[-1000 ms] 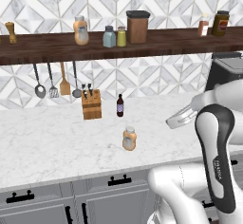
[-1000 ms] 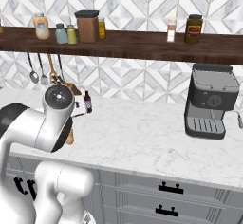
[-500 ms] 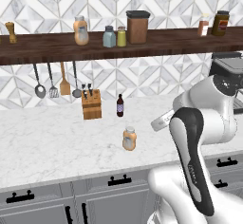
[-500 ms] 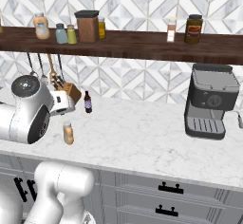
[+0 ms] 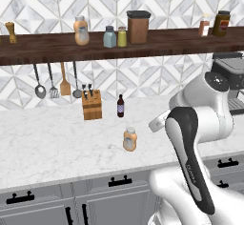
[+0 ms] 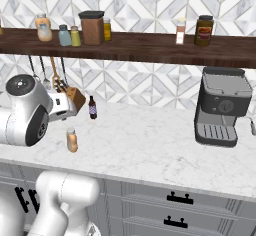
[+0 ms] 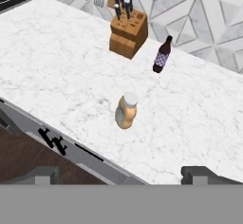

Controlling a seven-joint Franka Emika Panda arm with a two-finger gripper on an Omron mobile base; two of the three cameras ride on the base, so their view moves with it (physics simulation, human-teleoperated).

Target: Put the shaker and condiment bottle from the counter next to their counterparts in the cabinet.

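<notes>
The condiment bottle [image 5: 129,139] [image 6: 72,140] [image 7: 126,110] stands upright alone near the counter's front edge. My gripper [image 7: 122,174] hangs above and in front of it, open, with nothing between the fingertips [image 7: 199,172]. In the left base view the hand [image 5: 159,122] is to the right of the bottle and apart from it. On the cabinet plank [image 5: 47,50] [image 6: 150,47] the pale blue-grey shaker [image 5: 109,36] [image 6: 64,35] stands right beside the yellow-green shaker [image 5: 122,36] [image 6: 75,36]. The matching orange-tan bottle [image 5: 81,30] [image 6: 43,27] stands further left.
A knife block [image 5: 92,105] [image 7: 128,33] and a slim dark bottle [image 5: 120,106] [image 7: 162,55] stand at the back of the counter, under hanging utensils [image 5: 52,81]. A brown canister [image 5: 138,27] and jars [image 6: 203,30] sit on the plank. A coffee machine [image 6: 222,107] stands at the right.
The arm has swung to the left, uncovering the condiment bottle in the right base view. The hand moved slightly left. No object moved.
</notes>
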